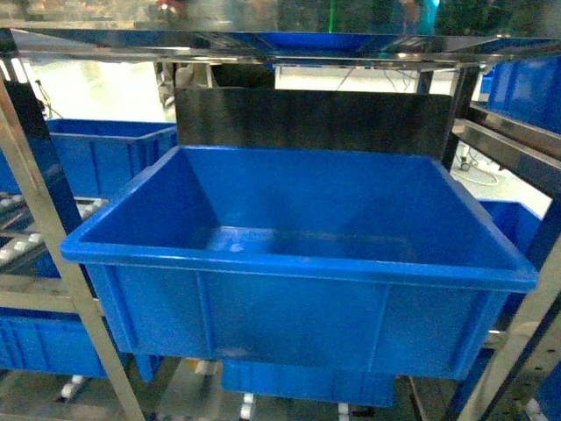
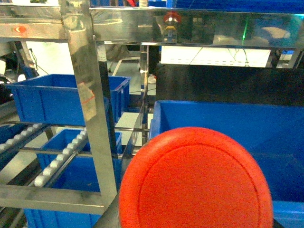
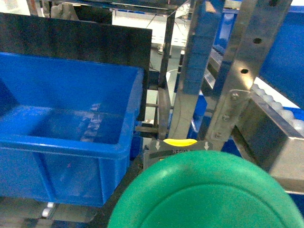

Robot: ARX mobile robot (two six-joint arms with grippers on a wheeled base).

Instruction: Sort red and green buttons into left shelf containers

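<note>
Red button (image 2: 197, 180), green button (image 3: 209, 192), blue bin (image 1: 298, 263)

The big blue bin (image 1: 289, 289) looks like smooth, slightly glossy plastic; the shelf frame (image 2: 88, 95) is shiny metal, probably steel.

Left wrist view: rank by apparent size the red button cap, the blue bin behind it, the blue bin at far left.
1. Red button cap, inflated by sitting right at the lens.
2. Blue bin behind it, partly hidden by the cap, so its rank against the cap is unsure.
3. Far-left blue bin.

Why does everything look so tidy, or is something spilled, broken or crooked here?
Nothing stands out. The big blue bin sits level on the shelf and looks bare inside; the red cap and green cap look undamaged.
</note>
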